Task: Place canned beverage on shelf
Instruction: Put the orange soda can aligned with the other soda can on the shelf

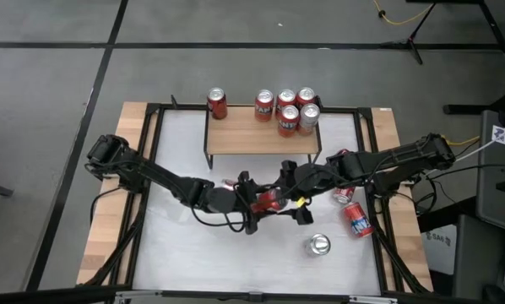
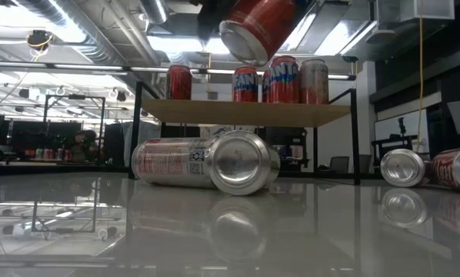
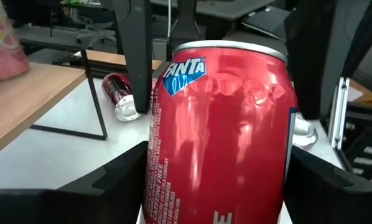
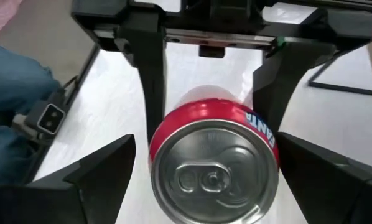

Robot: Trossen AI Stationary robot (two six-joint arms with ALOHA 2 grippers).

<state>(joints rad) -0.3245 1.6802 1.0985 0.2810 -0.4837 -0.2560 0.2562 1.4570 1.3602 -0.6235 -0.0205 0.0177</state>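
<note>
Red painted aluminium marks the Fanta can (image 3: 223,93), which is clasped across its body by the left gripper (image 3: 217,149) and held in the air over the middle of the table (image 1: 176,253), just in front of the shelf's front edge. The right gripper (image 4: 206,140) is set around the can's lid end with its fingers spread wide. A gap is seen on each side, so no grasp by it is judged to be made.

A handover between the arms appears to be the step in hand. It is best done if the right fingers are closed squarely on the cylinder's flanks, clear of the left fingers (image 3: 111,186), before the left hold is released. The wall is thin, glossy and slightly dented, so a firm but gentle squeeze is called for. The can is seen tilted in the low view, so it should be brought upright before it is set down.

The shelf (image 1: 244,139) is a light-wood plank on thin black metal legs. One can (image 1: 217,103) is stood at its back left corner and five cans (image 1: 290,108) are clustered at its back right, so bare plank along the front edge is left for placing. Loose cans (image 1: 351,209) are lain near the table's right edge, their silver ends polished and ringed. The white tabletop is smooth and reflective.
</note>
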